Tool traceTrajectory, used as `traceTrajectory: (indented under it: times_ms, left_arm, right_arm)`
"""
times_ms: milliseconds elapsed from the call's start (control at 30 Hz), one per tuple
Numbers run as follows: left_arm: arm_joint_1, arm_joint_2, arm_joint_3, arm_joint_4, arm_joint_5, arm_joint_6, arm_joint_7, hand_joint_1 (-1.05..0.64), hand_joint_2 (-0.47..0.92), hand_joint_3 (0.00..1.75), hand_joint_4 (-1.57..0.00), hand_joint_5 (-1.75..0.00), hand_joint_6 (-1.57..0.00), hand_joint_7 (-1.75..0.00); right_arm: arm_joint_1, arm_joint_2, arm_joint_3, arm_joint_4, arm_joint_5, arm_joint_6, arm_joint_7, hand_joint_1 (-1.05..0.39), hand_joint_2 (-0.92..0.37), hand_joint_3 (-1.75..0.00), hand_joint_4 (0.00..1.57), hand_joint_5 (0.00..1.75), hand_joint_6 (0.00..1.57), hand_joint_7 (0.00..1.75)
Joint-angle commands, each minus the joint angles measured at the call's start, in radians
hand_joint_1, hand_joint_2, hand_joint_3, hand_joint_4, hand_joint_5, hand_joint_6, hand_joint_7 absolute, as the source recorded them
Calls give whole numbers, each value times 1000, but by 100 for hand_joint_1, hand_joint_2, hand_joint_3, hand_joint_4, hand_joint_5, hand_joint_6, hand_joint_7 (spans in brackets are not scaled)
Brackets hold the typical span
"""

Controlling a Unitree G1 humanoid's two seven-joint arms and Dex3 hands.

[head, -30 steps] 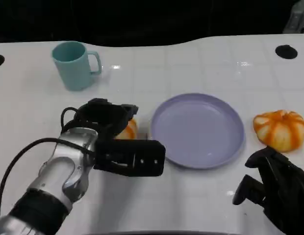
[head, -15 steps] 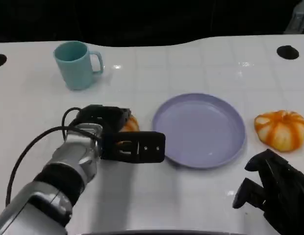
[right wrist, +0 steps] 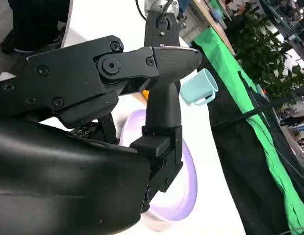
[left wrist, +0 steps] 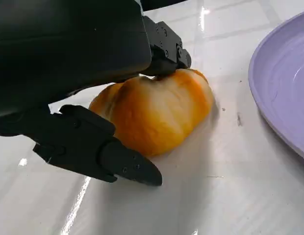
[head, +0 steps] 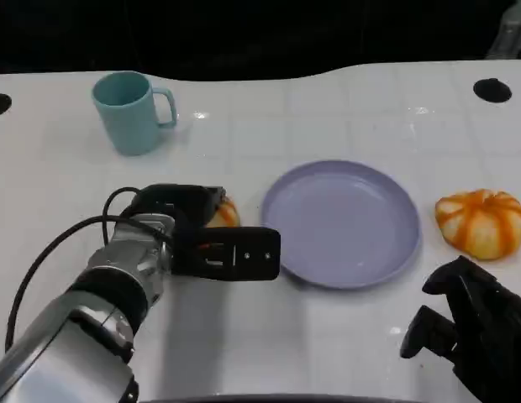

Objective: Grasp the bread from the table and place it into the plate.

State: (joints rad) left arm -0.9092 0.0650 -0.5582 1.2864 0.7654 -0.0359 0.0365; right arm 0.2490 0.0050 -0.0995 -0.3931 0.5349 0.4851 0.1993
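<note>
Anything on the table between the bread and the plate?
No. In the left wrist view, only bare white table separates the bread from the purple plate's rim.

The bread point(left wrist: 157, 112) is golden orange with paler streaks, the plate point(head: 341, 223) lilac, the mug point(head: 130, 111) teal, the pumpkin point(head: 481, 221) orange striped cream, and the desk point(head: 328, 109) glossy white.

White tiled table point(head: 328, 101), teal mug point(head: 130, 111), lilac plate point(head: 340, 222), bread point(head: 224, 213), orange pumpkin point(head: 481, 221)

head view downward, wrist views close, sharing plate point(head: 340, 222)
</note>
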Motion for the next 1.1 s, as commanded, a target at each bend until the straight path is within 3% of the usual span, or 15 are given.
traceTrajectory:
  times_ms: [33, 100, 133, 167, 300, 367, 433, 567, 900, 967, 1033, 1100]
  left_arm:
    - [24, 29, 20, 26, -33, -65, 86, -24, 92, 17, -71, -104, -96, -12]
    - [28, 35, 16, 27, -33, -75, 134, -28, 90, 11, -75, -132, -111, -13]
    - [30, 38, 16, 27, -34, -79, 159, -25, 91, 13, -71, -153, -112, -24]
    - [31, 39, 15, 27, -34, -82, 177, -25, 92, 15, -69, -160, -103, -38]
    - [29, 43, 20, 29, -41, -92, 210, -25, 92, 18, -67, -167, -93, -55]
    - [23, 47, 30, 22, -50, -101, 239, -25, 92, 24, -68, -173, -80, -86]
    - [16, 49, 36, 18, -56, -108, 257, -24, 92, 25, -72, -174, -66, -130]
    - [5, 52, 49, 2, -59, -138, 341, -19, 90, 30, -80, -175, -56, -170]
    - [-63, 25, 89, -31, -102, -181, 398, -16, 86, 33, -84, -175, -54, -175]
    - [-77, 15, 84, -40, -99, -194, 413, -18, 83, 33, -84, -175, -60, -155]
    - [-94, 0, 75, -51, -95, -214, 409, -18, 81, 33, -85, -175, -66, -145]
    - [-109, -14, 65, -58, -88, -222, 402, -18, 79, 34, -87, -175, -70, -147]
  right_arm:
    - [13, -14, -5, -17, 2, -6, -1, -53, -92, -26, 62, 175, 46, 163]
    - [13, -16, -6, -16, 4, -9, 5, -53, -92, -27, 62, 175, 46, 163]
    - [13, -17, -7, -15, 6, -9, 7, -54, -92, -27, 62, 175, 46, 163]
    - [13, -17, -8, -15, 7, -9, 8, -54, -92, -26, 62, 175, 46, 163]
    - [11, -18, -9, -15, 7, -6, 6, -54, -92, -26, 61, 175, 46, 162]
    - [8, -19, -11, -12, 6, -5, 6, -54, -92, -26, 61, 175, 46, 163]
    - [5, -20, -12, -8, 6, -6, 8, -53, -92, -26, 62, 175, 47, 163]
    - [1, -19, -14, -1, 6, -5, 4, -54, -92, -24, 63, 175, 48, 162]
    - [-5, -15, -13, 8, -2, -7, 0, -54, -92, -25, 63, 175, 48, 163]
    - [-5, -15, -13, 9, -1, -7, -1, -54, -92, -25, 64, 175, 47, 164]
    - [-4, -15, -12, 8, -1, -5, -1, -53, -92, -26, 64, 175, 47, 165]
    - [-4, -15, -11, 4, 0, 0, -6, -53, -92, -27, 64, 175, 47, 166]
